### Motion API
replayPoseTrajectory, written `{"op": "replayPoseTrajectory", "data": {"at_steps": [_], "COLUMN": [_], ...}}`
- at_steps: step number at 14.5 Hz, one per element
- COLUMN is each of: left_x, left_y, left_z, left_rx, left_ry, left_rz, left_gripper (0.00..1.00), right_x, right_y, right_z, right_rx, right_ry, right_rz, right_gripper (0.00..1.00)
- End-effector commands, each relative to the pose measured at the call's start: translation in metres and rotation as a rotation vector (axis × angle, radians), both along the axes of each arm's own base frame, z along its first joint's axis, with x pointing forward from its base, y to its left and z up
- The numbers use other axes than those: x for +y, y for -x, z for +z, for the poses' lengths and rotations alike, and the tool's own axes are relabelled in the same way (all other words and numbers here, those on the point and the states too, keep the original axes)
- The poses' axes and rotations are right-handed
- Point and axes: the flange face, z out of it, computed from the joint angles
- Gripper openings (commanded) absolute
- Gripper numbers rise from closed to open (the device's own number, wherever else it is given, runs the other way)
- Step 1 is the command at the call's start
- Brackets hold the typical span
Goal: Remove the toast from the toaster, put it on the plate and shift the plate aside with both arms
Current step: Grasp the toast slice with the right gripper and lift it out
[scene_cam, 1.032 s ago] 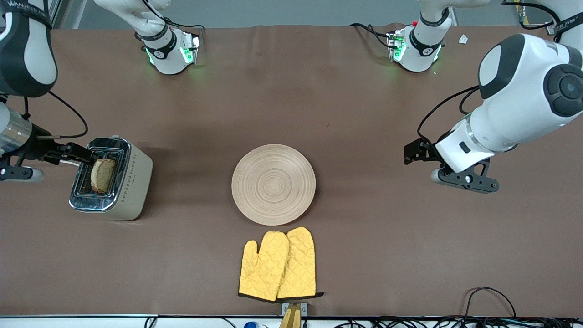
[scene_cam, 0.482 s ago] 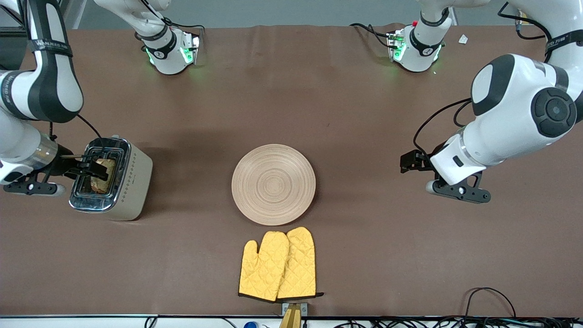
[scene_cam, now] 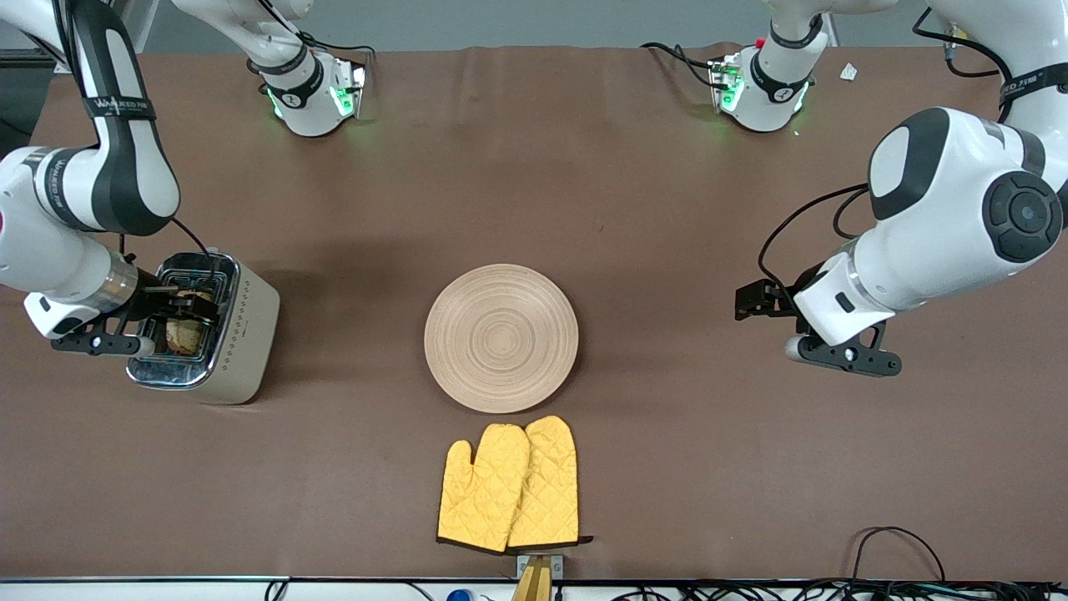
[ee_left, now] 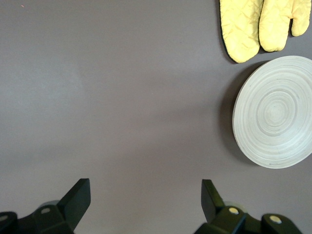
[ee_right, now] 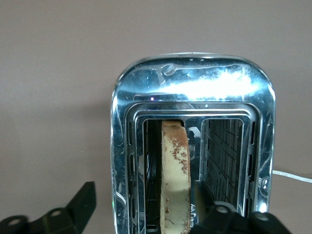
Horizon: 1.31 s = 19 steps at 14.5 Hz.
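Observation:
The toast [scene_cam: 185,334] stands on edge in one slot of the toaster [scene_cam: 244,334], toward the right arm's end of the table. My right gripper [scene_cam: 188,307] is open, low over the toaster's top. In the right wrist view the toast [ee_right: 174,170] lies between its spread fingers [ee_right: 84,197], one outside the toaster's [ee_right: 195,87] wall, and nothing is gripped. The round beige plate [scene_cam: 501,337] lies bare at the table's middle. My left gripper [scene_cam: 745,300] is open and empty over bare table toward the left arm's end, with the plate [ee_left: 275,111] off to one side.
A pair of yellow quilted oven mitts [scene_cam: 511,484] lies just nearer the front camera than the plate; they also show in the left wrist view [ee_left: 258,24]. Cables run along the table's front edge [scene_cam: 901,542].
My right gripper has come in over the toaster and now sits low above the toast's slot. My left gripper has shifted only slightly.

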Motion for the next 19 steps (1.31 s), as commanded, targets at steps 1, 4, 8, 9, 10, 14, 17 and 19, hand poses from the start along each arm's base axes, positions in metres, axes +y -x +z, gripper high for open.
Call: {"op": "replayPoseTrajectory", "data": {"at_steps": [1,4,8,9,10,14,17,19], "left_x": [-0.005,-0.004,-0.002,-0.001,0.0,0.015,0.023,0.034], "left_y": [-0.005,-0.004,-0.003,-0.003,-0.002,-0.001,-0.003,-0.005], "left_z": [-0.002,-0.001,0.001,0.002,0.004,0.006,0.006,0.012], "left_rx": [0.006,0.005,0.009,0.009,0.008,0.032,0.03,0.023], "left_ry": [0.022,0.021,0.019,0.019,0.019,0.011,0.0,0.007], "left_rz": [-0.005,-0.005,0.002,0.005,0.006,0.02,0.03,0.047], "left_gripper": [1.0,1.0,1.0,1.0,1.0,1.0,1.0,1.0], "right_x": [-0.008,-0.014,-0.046,-0.05,-0.052,-0.036,-0.017,0.002], "right_y": [0.004,0.003,0.001,0.001,0.0,-0.004,-0.013,-0.02], "right_z": [0.0,-0.001,0.011,0.012,0.014,0.039,0.094,0.124], "right_rx": [-0.009,-0.011,-0.04,-0.041,-0.041,-0.016,0.025,0.004], "right_ry": [-0.004,-0.004,0.003,0.004,0.004,-0.013,-0.024,-0.027], "right_rz": [-0.008,-0.015,0.048,0.056,0.055,0.057,0.046,0.075], "right_gripper": [0.59,0.36,0.06,0.02,0.0,0.0,0.0,0.0]}}
